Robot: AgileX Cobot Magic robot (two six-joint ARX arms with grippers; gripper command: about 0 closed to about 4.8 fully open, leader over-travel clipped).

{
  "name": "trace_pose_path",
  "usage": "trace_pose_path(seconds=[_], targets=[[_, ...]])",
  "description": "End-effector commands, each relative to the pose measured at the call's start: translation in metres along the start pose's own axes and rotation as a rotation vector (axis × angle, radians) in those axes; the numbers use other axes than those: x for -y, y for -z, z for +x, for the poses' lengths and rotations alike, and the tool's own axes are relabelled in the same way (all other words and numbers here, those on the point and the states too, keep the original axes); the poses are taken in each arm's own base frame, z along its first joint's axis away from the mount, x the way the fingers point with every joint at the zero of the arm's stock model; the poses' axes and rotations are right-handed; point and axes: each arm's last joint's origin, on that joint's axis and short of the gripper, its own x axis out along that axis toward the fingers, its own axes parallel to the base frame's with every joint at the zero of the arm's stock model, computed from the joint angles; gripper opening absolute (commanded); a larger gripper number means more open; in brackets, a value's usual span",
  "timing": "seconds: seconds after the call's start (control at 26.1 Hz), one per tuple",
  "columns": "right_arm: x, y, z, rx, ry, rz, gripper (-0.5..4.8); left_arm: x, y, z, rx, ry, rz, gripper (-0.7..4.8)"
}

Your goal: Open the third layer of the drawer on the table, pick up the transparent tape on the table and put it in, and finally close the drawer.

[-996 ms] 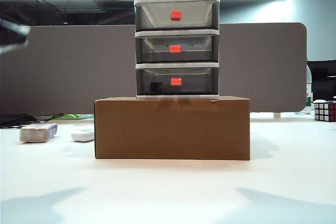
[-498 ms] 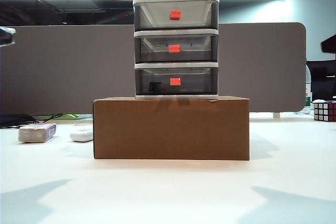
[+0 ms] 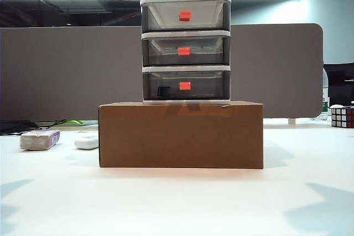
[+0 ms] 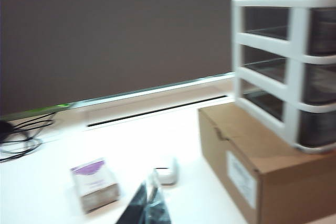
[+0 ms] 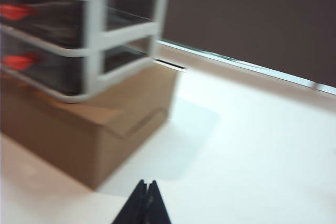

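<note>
Both arms gone; white table (image 3: 177,203), grey partition (image 3: 66,70).

Third layer (image 3: 186,85) shut, dark transparent tape (image 3: 164,90) inside drawer (image 3: 186,49).

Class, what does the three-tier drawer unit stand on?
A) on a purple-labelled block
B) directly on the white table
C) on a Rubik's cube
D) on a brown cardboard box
D: the drawer unit rests atop the brown cardboard box, which sits on the table.

The closed left gripper (image 4: 149,203) hangs over the table (image 4: 136,140) near the drawer (image 4: 286,66).
</note>
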Motion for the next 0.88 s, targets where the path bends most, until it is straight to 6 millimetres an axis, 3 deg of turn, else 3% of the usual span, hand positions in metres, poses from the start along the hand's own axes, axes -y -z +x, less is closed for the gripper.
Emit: trace_pose_path(seconds=[0.04,0.15,0.88], targets=[[0.0088,0.0028,0.0,-0.013,0.092,0.001,-0.05,-0.0068,-0.001,-0.0009,0.006,-0.056,0.003,-0.06],[0.015,0.004,-0.0008,-0.024,0.156,0.016,-0.05,-0.0117,-0.0004,-0.0017,-0.004,-0.142,0.007,-0.05],[0.0154,0.0033,-0.0009,-0.018,0.161,0.015,-0.05,-0.0112,0.0,-0.0016,-0.009,-0.131,0.008,-0.05]])
